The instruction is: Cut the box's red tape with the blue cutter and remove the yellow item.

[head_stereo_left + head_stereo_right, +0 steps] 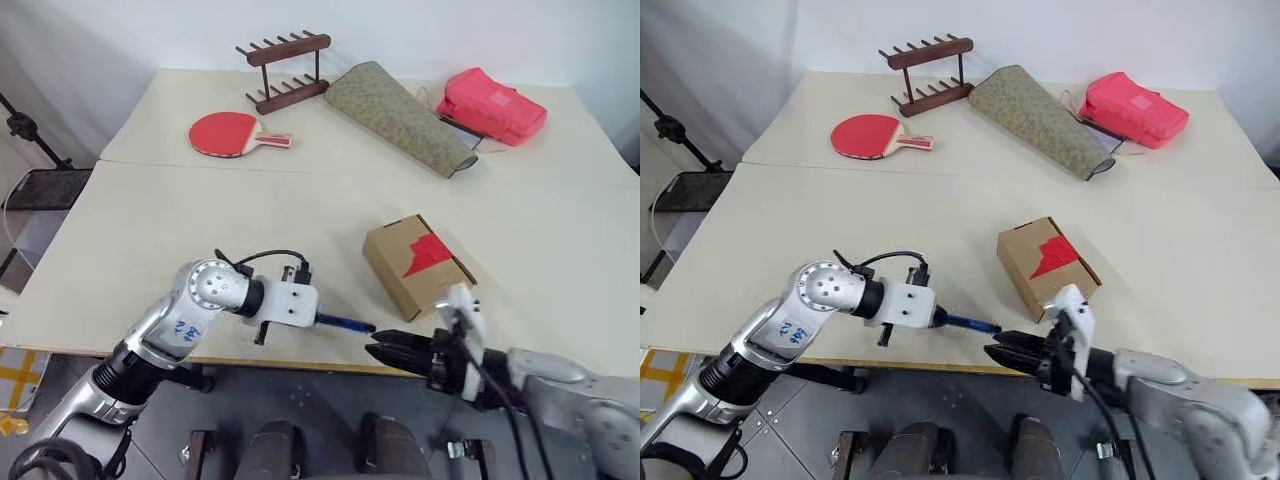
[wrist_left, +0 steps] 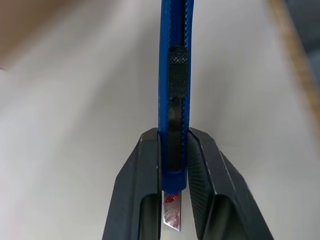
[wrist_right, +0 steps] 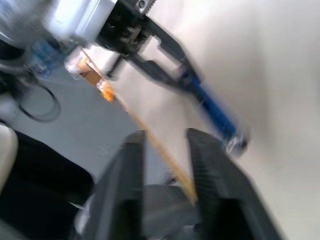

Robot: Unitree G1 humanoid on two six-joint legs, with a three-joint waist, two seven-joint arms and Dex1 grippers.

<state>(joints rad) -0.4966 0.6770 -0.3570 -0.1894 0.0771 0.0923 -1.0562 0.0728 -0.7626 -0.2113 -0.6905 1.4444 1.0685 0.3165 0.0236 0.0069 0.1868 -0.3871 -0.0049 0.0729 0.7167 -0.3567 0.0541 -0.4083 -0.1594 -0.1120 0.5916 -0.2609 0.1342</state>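
The left gripper [image 1: 322, 320] clamps the blue cutter [image 1: 345, 324] near the table's [image 1: 200, 220] front edge. The right gripper [image 1: 378, 352], fingers apart and empty, hangs beside the cutter's rear end. The box [image 1: 417, 265] with red tape [image 1: 427, 255] lies just beyond.

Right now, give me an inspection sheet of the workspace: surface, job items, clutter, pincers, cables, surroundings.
Surface: pale table, two tops joined.
Job's things: box closed, red tape on top; blue cutter in left pincer, blade showing between the fingers. Yellow item: nothing seen.
Clutter: red paddle, wooden rack, patterned pouch, pink bag.
Pincers: left pincer shut on cutter; right pincer open, empty.
Cables: black lead at left wrist.
Surroundings: black stand, grey floor.
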